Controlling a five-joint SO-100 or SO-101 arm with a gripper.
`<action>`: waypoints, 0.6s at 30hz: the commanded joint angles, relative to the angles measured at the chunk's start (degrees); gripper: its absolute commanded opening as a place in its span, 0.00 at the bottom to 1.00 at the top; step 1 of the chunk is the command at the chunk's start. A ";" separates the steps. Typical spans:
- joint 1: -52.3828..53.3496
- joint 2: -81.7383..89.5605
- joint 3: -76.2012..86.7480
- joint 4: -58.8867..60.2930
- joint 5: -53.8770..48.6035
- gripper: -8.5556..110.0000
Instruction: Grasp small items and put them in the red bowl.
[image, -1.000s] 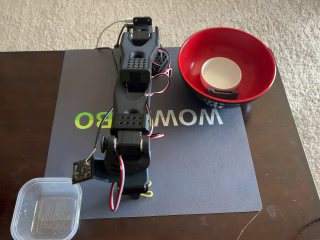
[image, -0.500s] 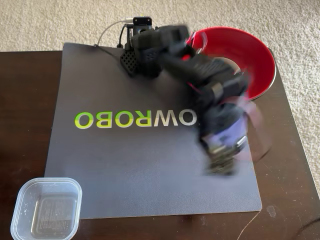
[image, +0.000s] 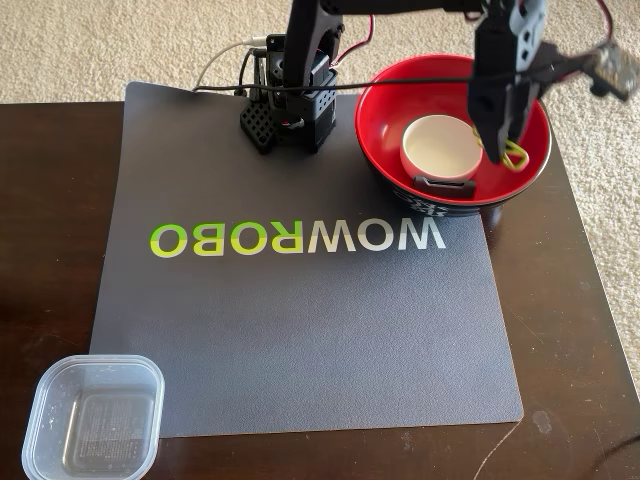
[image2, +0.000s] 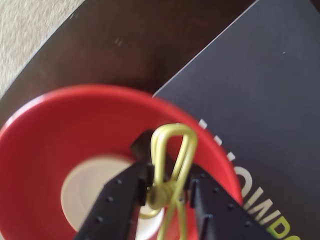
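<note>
Clips are what I am carrying right now: the linked yellow paper clips are pinched between the two black fingers of the gripper, which is closed down tight on them near their joined middle, one loop sticking up and another trailing below. In the fixed view I am hanging over the right half of the red bowl, with the clips dangling just beside the small white dish that is already sitting inside. The black bone-shaped piece is lying in there too, against the near wall. The clear plastic container is waiting well apart, at the near left corner of the dark table, just off the grey mat.

Releasing cleanly is, as I am judging it, the step in hand. I am thinking it best to open the fingers fully rather than a crack, since thin wire can snag on a pad and ride back out with me. I would be aiming over bare red surface and not the dish rim, so the clips are not bouncing off. Lifting straight up afterwards should keep me clear of the bowl wall.
</note>
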 joint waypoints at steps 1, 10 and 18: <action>-0.35 5.01 7.65 0.00 1.93 0.07; -0.26 -3.16 9.14 -0.44 -1.41 0.39; 1.05 -5.36 1.85 -0.79 -15.82 0.47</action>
